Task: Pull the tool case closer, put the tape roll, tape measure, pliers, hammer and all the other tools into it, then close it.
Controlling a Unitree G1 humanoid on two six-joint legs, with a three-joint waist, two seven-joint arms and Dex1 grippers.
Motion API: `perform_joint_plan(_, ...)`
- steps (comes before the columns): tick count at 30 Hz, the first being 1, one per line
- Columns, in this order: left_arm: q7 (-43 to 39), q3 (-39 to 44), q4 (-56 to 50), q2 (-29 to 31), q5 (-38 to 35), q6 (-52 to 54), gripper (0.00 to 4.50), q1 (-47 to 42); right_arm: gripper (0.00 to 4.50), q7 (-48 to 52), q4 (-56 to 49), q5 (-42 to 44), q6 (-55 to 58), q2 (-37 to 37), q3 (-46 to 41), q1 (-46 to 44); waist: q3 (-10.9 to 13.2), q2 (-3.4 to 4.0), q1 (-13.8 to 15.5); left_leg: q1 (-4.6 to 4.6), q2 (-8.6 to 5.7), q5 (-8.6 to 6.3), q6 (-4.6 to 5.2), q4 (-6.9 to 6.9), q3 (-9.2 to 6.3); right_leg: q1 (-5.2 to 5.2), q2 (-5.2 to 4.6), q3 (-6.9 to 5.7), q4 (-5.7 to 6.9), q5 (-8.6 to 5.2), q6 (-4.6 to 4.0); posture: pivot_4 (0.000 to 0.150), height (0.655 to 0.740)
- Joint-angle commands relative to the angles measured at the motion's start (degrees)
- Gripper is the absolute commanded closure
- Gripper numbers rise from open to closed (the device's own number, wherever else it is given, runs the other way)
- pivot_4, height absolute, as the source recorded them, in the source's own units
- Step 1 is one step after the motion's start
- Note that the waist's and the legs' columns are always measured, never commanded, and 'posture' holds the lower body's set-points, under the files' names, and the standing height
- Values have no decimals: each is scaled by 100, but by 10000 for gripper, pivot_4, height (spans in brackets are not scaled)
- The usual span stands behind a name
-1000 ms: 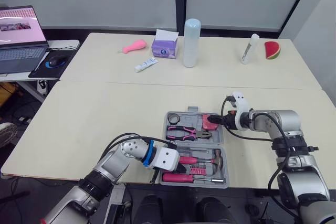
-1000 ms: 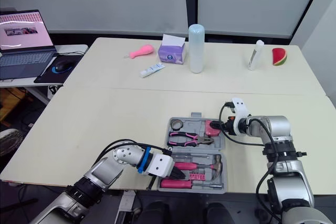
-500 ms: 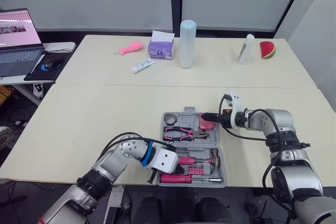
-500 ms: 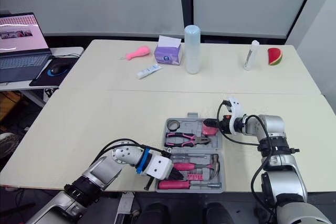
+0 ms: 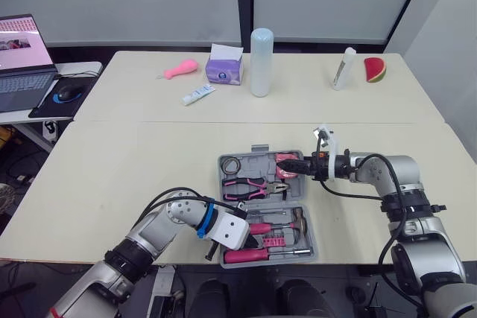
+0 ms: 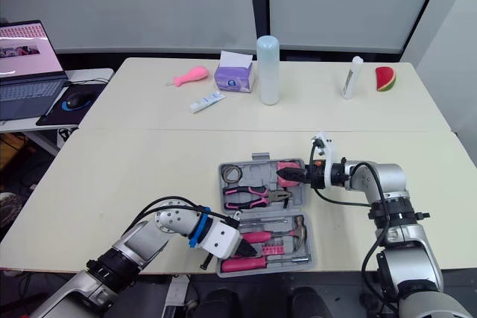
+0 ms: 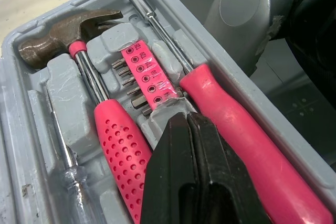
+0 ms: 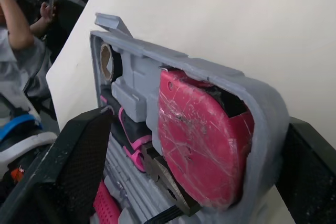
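In the left eye view the tool case (image 5: 259, 152) lies open, its near half flat on the table (image 5: 134, 161), its far half tilted up. Its far half holds the tape roll (image 5: 230, 164) in the left corner, the pliers (image 5: 253, 186) along the middle and the pink tape measure (image 5: 285, 161) in the right corner. Its near half holds the hammer (image 5: 297, 219) and a pink-handled screwdriver (image 5: 253, 255). The left gripper (image 5: 250, 240) sits over the case's near half at its left end; the right gripper (image 5: 289, 173) reaches in from the case's right side to the tape measure corner. The left wrist view shows that gripper's fingers (image 7: 173, 182) pressed together with nothing between them — their tips just above the strip of bits (image 7: 149, 74), between the hammer's handle and the screwdriver's. The right wrist view shows the other fingers (image 8: 73, 166) spread wide, one on either side of the case's tape measure corner — whether they touch the rim I cannot tell.
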Motion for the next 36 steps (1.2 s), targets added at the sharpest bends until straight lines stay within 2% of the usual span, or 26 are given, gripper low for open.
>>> perform_joint_plan(1,-92,-279,466,262,569,183,45000,222,184,505,-642,64,-355,-267,260,-23,0,0,1,0,0,-1,1,0,-1,0,0,-1,0,0,0,1500,7075)
perform_joint_plan(4,-94,-247,420,289,533,205,45000,243,184,665,-885,20,-489,-465,408,-2,0,0,1,0,0,-2,3,0,-3,1,0,-2,-1,0,0,1500,7075)
perform_joint_plan(8,-125,-59,359,362,315,202,45000,251,184,1162,-1901,-221,-938,-1159,949,202,1,0,24,-1,0,-3,5,-1,-8,2,0,-6,-6,0,0,1500,7075)
perform_joint_plan(13,-185,274,188,575,-50,287,45000,290,184,1271,-2553,-394,-1360,-1502,1178,396,2,-2,-4,7,2,-4,8,-12,-15,3,8,-1,-8,0,0,1500,7075)
perform_joint_plan(19,-529,920,-760,1205,-1100,955,45000,714,184,1409,-3612,-488,-1585,-2147,1150,749,14,-3,10,3,1,-4,8,-15,-18,0,7,-3,-9,0,0,1500,7075)
perform_joint_plan(22,-695,1311,-1272,1721,-1544,1521,45000,1104,184,1521,-4214,-512,-1721,-2720,986,1028,24,-2,43,-16,-1,-5,8,-15,-26,-12,2,-10,-15,0,0,1500,7075)
perform_joint_plan(25,-509,1695,-1346,1934,-1758,2102,45000,1334,184,1581,-4736,-515,-1836,-3274,799,1325,41,-3,127,-20,-6,-6,11,-14,-26,-15,-4,-12,-19,0,0,1500,7075)
perform_joint_plan(30,-99,2252,-1204,2069,-1800,2834,45000,1518,184,1954,-5254,-559,-2204,-4574,-109,2512,55,-13,234,-27,-19,-11,19,-11,-32,-13,-16,-22,-28,0,0,1500,7075)
perform_joint_plan(34,308,2441,-1268,1969,-1672,3070,45000,1680,184,1929,-5359,-781,-2471,-4966,-867,3534,57,-16,242,-24,-16,-11,20,-12,-27,-12,-15,-18,-30,0,0,1500,7075)
perform_joint_plan(36,541,2414,-1378,1834,-1596,3166,45000,1724,184,1531,-5382,-1286,-2710,-4982,-772,3854,57,-17,227,-24,-13,-11,20,-13,-27,-10,-13,-17,-29,0,0,1500,7075)
